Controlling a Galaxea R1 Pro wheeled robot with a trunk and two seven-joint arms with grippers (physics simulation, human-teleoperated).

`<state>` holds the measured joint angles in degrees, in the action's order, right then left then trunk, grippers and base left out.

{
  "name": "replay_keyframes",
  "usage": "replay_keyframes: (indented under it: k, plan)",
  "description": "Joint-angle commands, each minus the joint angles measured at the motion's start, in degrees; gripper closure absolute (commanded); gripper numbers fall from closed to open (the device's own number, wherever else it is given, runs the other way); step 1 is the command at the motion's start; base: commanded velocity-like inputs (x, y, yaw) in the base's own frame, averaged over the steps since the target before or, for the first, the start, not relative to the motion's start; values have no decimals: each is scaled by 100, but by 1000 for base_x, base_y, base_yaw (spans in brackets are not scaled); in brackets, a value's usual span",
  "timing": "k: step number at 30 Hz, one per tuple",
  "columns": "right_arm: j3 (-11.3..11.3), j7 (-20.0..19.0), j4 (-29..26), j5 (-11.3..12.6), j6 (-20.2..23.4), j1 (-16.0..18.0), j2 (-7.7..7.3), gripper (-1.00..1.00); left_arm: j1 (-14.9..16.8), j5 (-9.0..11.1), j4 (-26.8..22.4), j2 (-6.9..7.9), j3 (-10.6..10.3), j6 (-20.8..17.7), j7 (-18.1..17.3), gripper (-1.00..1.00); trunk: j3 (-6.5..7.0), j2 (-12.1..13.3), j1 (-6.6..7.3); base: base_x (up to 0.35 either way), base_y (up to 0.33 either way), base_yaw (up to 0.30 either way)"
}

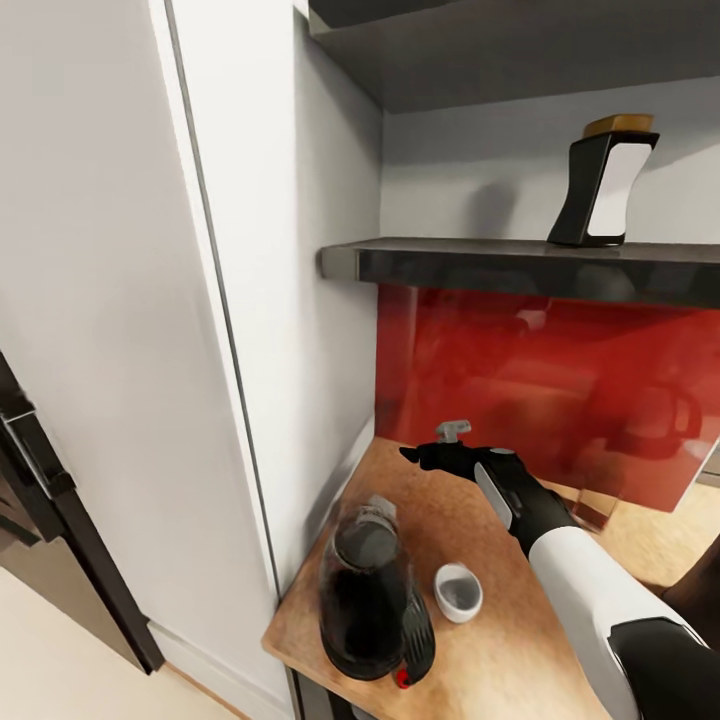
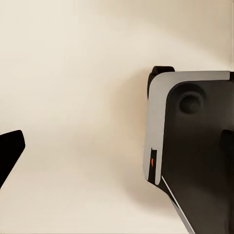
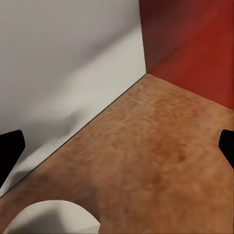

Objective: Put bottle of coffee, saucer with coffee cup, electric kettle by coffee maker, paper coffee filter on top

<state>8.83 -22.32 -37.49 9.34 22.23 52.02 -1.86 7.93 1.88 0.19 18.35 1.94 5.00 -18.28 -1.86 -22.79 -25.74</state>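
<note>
A: Kitchen corner logged. Speckled cork-brown counter (image 1: 470,520), glossy red backsplash (image 1: 540,380) behind it, flat white cabinet side (image 1: 300,300) along its left edge.

B: Task items?

A: Coffee maker (image 1: 365,600) stands at the counter's front-left corner: rounded dark glass carafe, black ribbed handle, small red spot at the base. Just beside it toward the right sits a small round white cup-like object (image 1: 458,591) with a grey inside; apart from the carafe, as far as I can tell. Above, on a dark glossy shelf (image 1: 520,262), stands an upright black-and-white tapered container with a tan top (image 1: 603,180). Cannot say what it is.

B: Hands?

A: Right hand (image 1: 425,455) is low over the counter's back-left corner, black fingers, white forearm. Its wrist view has the two black fingertips (image 3: 9,148) at opposite frame edges, spread wide, gripping nothing; a white curved rim (image 3: 53,219) shows below. Left wrist view: one black fingertip (image 2: 9,148) before a plain cream surface (image 2: 73,73), and a grey-and-black robot part (image 2: 195,146). Left hand's opening: cannot tell.
</note>
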Motion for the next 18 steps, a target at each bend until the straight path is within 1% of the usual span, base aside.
replay_keyframes:
  k: [1,3,7,10,11,15,18]
  plan:
    - [26,12,-7,59,36,4,-7,-100,6,19,7,2,17,10,-26,-100,-14,-13,-5,92,-9,0]
    - [28,2,-2,57,36,4,-7,-100,7,18,7,2,17,10,-26,-100,-14,-13,-5,67,-5,0]
    - [27,-357,135,48,36,5,-7,-100,7,15,7,2,17,12,-28,-100,-14,-13,-5,17,-1,0]
    - [24,-719,237,18,36,8,-13,-100,7,10,-5,3,16,44,-68,-100,-14,-13,-5,5,0,0]
    - [24,-770,248,0,36,8,-12,-100,7,5,-11,5,16,55,-75,-100,-14,-13,-5,3,0,0]
    - [23,-938,287,-214,36,9,-9,-100,18,13,-77,9,17,102,-77,-100,-14,-13,-5,5,0,0]
    - [24,-966,297,-290,36,7,-8,-100,55,26,-131,26,23,117,-66,-100,-14,-13,-5,20,0,0]
